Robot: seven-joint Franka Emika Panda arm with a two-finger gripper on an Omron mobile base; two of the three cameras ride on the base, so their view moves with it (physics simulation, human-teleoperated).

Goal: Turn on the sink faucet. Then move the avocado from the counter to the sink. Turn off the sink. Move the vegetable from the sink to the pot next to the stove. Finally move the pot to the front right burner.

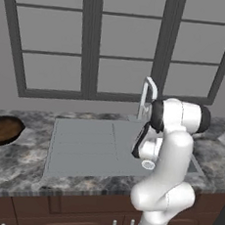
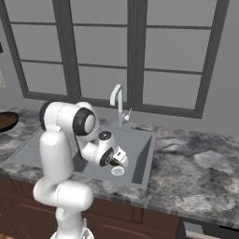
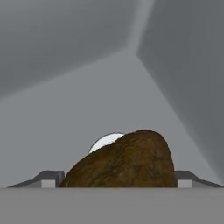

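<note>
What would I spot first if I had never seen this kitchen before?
Probably the big white robot arm bending down into the grey sink under the window. Its gripper sits low in the basin with a brown, bumpy avocado between its fingers, beside the round drain. Far left on the counter lies a dark frying pan.

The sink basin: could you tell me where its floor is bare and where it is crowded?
The sink floor is bare from its left wall across to the arm. It is crowded by the drain, where the gripper straddles the avocado.
</note>
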